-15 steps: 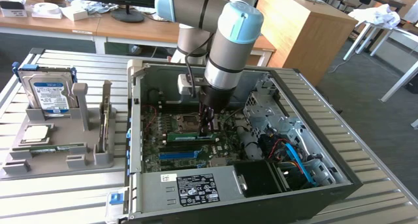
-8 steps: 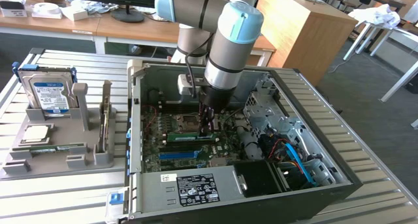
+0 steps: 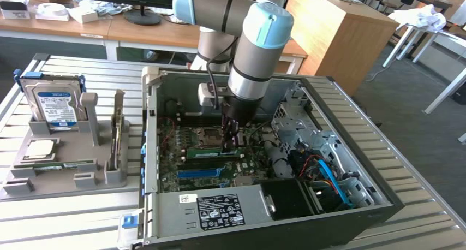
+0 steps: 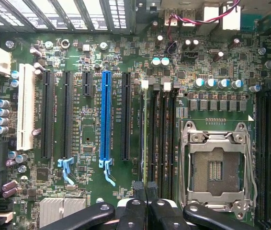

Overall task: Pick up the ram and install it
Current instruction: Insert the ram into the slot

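Pressing straight down and evenly along the stick should seat it best. The gripper (image 3: 231,145), clenched, rests on the top edge of the ram (image 3: 207,152), which stands in a slot beside the socket (image 4: 217,167) mid-case (image 3: 378,201). The tray (image 3: 65,180) at the desk's edge holds a drive (image 3: 54,105).

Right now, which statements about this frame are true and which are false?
1. The gripper is down inside the case. True.
2. The hard drive lies in the case. False: it stands in the holder outside the case, on the exterior view's left.
3. The CPU socket holds no chip. True.
4. The gripper is wide open. False: it is shut.
5. A green ram is on the board at the gripper's tip. True.
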Robot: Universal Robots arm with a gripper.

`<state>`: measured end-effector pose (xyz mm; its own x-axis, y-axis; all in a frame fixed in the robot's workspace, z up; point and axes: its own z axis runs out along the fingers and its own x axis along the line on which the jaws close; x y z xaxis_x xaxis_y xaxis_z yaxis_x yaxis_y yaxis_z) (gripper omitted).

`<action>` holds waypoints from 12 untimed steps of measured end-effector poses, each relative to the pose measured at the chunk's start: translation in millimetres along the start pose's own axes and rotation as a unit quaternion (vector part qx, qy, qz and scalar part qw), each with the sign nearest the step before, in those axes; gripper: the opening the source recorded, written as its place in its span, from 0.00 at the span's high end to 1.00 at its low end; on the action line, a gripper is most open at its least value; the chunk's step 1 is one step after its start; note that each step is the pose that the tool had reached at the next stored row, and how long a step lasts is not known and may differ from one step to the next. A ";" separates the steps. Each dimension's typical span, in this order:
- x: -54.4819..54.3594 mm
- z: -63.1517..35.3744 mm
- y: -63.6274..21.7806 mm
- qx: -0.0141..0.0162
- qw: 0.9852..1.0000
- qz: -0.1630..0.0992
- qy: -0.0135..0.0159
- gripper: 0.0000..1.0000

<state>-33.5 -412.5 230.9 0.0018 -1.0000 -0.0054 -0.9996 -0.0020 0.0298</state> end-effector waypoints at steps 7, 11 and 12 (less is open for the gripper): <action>0.1 3.6 -0.1 0.000 1.000 0.000 0.000 0.89; 0.1 5.3 -0.1 0.000 1.000 0.000 0.000 0.89; 0.1 5.3 -0.1 0.000 1.000 0.000 0.000 0.89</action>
<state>-33.6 -412.6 225.6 0.0018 -1.0000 -0.0048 -0.9995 -0.0020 0.0300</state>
